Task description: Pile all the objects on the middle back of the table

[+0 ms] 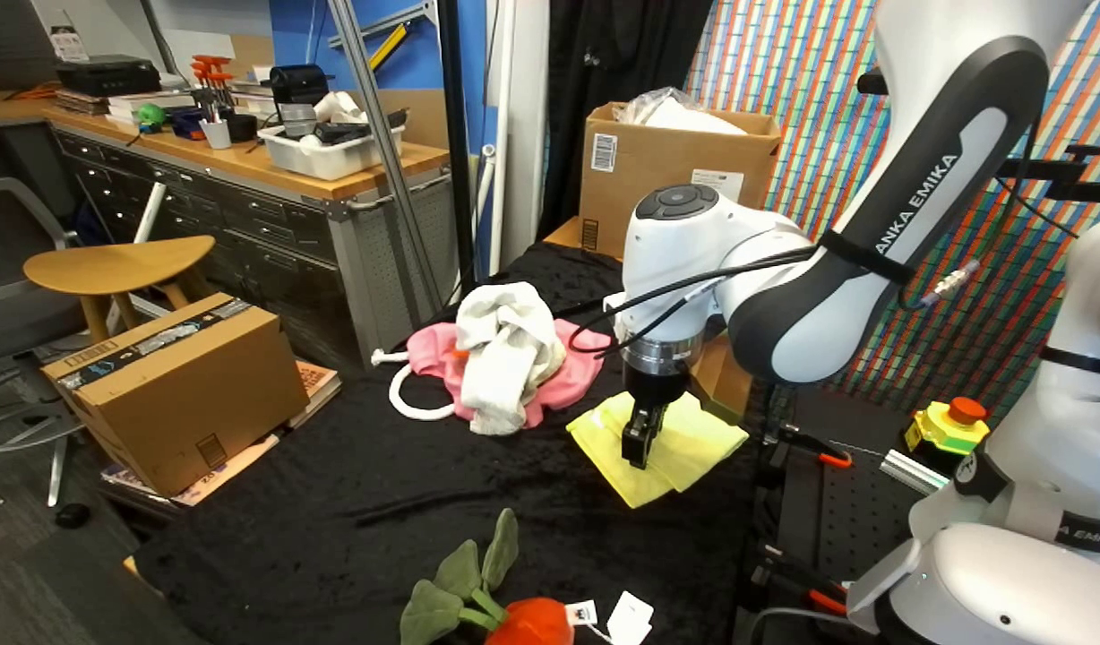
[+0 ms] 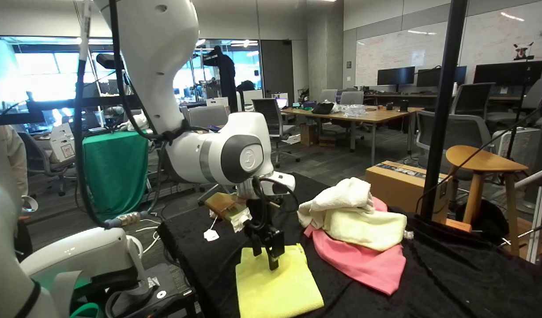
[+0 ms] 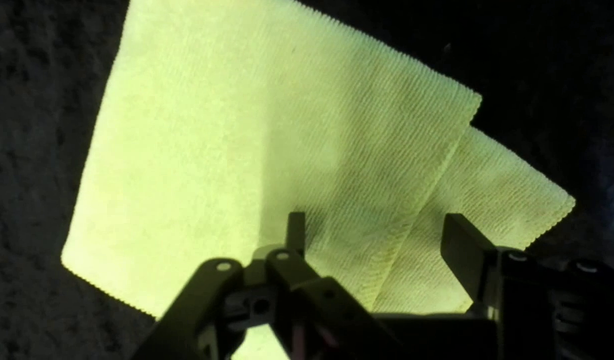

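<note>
The black-draped table (image 1: 362, 502) carries a pale yellow-green cloth (image 1: 702, 443) on the robot's side. My gripper (image 3: 376, 220) points down at that cloth, its fingers (image 3: 464, 250) well apart, one on each side of a folded edge. Nothing is gripped; whether the tips touch the fabric, I cannot tell. Beside it lies a heap: a pink cloth (image 2: 363, 265) underneath with white cloths (image 1: 510, 349) on top, one looking yellowish (image 2: 368, 227). A white rope loop (image 1: 416, 412) sticks out from the heap. A red-and-green plush toy (image 1: 532, 623) is cut off by the picture's lower edge.
A small cardboard box (image 1: 725, 372) stands just behind the gripper, and a large one (image 1: 675, 170) rises beyond the table. Another box (image 1: 183, 385) sits off the table's side. An emergency-stop button (image 1: 953, 425) is near the robot base.
</note>
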{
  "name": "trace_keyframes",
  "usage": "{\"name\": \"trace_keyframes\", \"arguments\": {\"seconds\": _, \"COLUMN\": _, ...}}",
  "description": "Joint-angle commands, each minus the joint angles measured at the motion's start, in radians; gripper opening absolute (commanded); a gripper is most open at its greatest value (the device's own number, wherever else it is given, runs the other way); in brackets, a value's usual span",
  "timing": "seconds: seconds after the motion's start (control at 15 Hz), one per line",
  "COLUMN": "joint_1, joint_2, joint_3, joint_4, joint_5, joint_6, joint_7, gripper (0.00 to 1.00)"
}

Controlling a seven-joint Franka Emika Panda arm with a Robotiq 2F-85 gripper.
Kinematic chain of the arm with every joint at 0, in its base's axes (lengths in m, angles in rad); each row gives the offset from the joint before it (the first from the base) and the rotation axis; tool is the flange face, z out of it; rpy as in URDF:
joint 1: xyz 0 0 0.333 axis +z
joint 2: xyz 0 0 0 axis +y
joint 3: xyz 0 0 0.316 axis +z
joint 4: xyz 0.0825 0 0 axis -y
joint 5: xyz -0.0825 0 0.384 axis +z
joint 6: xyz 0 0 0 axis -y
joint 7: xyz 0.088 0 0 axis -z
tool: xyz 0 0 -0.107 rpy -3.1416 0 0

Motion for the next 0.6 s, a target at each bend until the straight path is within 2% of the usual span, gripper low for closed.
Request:
{"name": "trace_keyframes", "arguments": {"seconds": 0.0, "joint_1": 0.016, "joint_2": 0.015, "joint_3": -0.021, "joint_4": 0.015, "joint_5": -0.009, "joint_6": 0.021, "joint_7": 0.008, "gripper": 0.42}}
{"name": "trace_keyframes", "arguments": {"seconds": 0.27, "joint_1": 0.016, "joint_2": 0.017, "joint_3": -0.027, "joint_4": 0.018, "joint_5": -0.008, "joint_6": 0.021, "joint_7": 0.007, "gripper": 0.11}}
{"name": "trace_keyframes", "arguments": {"seconds": 0.53, "joint_1": 0.015, "joint_2": 0.019, "joint_3": -0.031, "joint_4": 0.020, "joint_5": -0.005, "joint_6": 0.022, "joint_7": 0.006, "gripper": 0.02}}
